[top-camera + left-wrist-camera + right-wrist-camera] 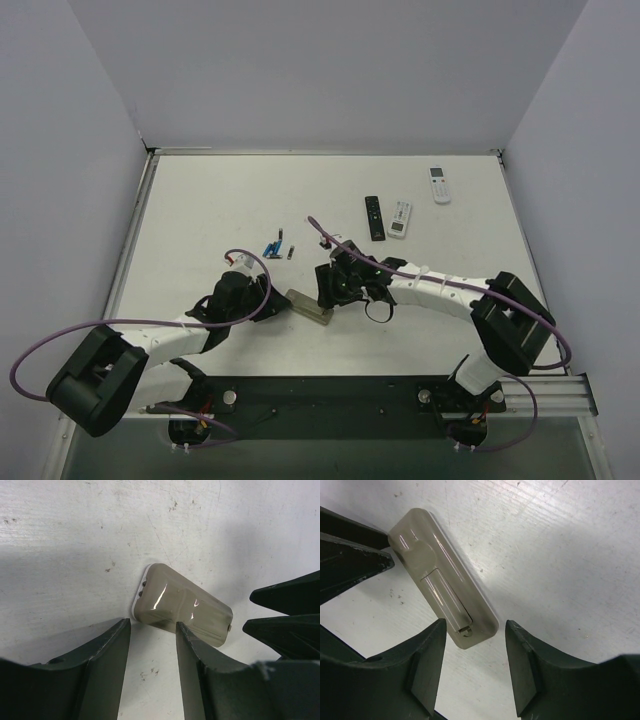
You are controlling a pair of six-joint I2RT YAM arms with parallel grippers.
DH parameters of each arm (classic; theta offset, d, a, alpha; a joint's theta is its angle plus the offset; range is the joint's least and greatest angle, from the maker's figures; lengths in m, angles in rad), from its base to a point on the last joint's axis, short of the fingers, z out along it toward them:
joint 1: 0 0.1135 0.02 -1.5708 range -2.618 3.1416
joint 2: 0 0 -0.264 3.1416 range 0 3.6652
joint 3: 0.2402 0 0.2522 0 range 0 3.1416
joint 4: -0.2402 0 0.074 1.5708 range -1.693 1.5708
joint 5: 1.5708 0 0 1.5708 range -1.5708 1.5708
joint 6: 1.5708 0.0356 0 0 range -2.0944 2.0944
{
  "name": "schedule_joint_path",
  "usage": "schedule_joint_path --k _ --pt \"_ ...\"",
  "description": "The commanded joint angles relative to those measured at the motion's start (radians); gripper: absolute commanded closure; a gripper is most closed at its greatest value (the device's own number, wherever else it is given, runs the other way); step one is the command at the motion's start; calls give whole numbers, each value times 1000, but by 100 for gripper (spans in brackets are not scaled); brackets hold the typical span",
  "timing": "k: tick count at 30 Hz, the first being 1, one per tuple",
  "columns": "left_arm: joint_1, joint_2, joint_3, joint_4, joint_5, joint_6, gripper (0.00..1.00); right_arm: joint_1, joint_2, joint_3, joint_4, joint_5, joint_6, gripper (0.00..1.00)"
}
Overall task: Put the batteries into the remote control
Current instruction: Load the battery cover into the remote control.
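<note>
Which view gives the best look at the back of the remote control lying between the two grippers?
Right wrist: the remote control shows its whole grey-tan back, close up, cover seam plain. Left wrist shows it foreshortened, one end on; top external, only a small tan sliver.

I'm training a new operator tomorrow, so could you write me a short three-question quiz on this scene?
1. True or false: the grey-tan oblong remote control lies on the white table between the left gripper and the right gripper, and both grippers are open.
2. Where are the small blue and dark cylindrical batteries? A) inside the remote control. B) loose on the table, beyond the remote control. C) in the right gripper.
3. How many other remotes lie farther back on the right?

Key:
1. True.
2. B.
3. Three: a slim black remote, a white remote beside it, and another white remote behind them.
</note>
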Motion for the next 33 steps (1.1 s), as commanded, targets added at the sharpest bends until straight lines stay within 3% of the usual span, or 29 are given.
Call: schedule_joint_path --k 1,10,22,25,33 --pt "-1 -22 10 1 -13 -1 49 1 30 10 46 -29 30 54" --pt "-1 -15 9 2 -12 -1 49 37 91 18 -65 0 -10 55" --pt "-1 -29 9 -4 -15 -4 49 66 142 25 -146 33 -38 65" --pt "-1 -57 9 -18 -16 -8 49 68 90 47 -146 30 -79 63" --pt "4 -285 45 -216 -100 10 49 109 11 165 -154 63 -304 44"
